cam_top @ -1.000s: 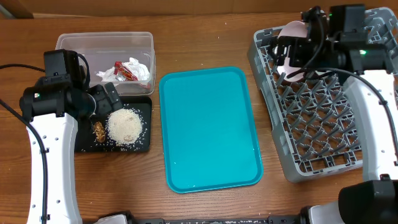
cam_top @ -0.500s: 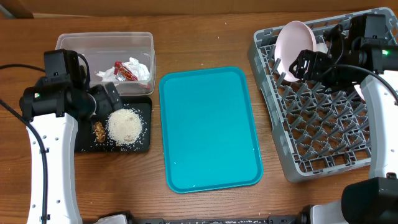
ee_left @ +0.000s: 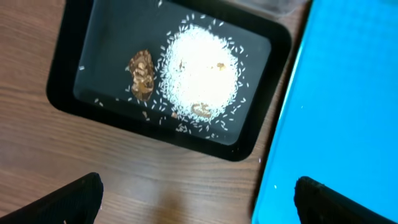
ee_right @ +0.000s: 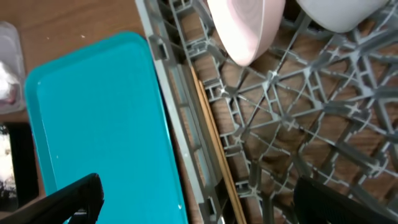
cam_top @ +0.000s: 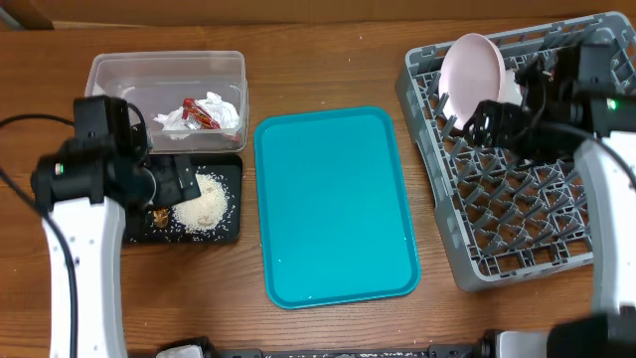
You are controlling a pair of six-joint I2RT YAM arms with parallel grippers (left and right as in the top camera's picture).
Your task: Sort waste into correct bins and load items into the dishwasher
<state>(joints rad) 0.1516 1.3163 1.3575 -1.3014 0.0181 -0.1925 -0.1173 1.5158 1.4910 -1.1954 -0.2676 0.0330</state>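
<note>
The grey dish rack (cam_top: 517,199) stands at the right. A round white plate (cam_top: 471,68) stands on edge in its far left corner, with a white bowl (ee_right: 339,12) beside it. Wooden chopsticks (ee_right: 212,140) lie along the rack's left side. My right gripper (cam_top: 485,117) is open and empty above the rack (ee_right: 280,112), just in front of the plate (ee_right: 249,25). The clear tub (cam_top: 119,85) holds the white napkin (cam_top: 221,109) and red wrapper (cam_top: 199,114). The black tray (cam_top: 231,227) holds rice (cam_top: 204,206) and a brown scrap (cam_top: 157,212). My left gripper (cam_top: 184,177) hovers open over it.
The teal serving tray (cam_top: 333,204) lies between the black tray and the rack. In the left wrist view my open jaws (ee_left: 199,205) sit over bare wood just off the black tray (ee_left: 68,56), with the rice pile (ee_left: 199,71) and scrap (ee_left: 142,73) in it.
My right gripper has let go of the plate, now standing in the rack, and drawn back toward the front. My left gripper has shifted slightly over the black tray.
</note>
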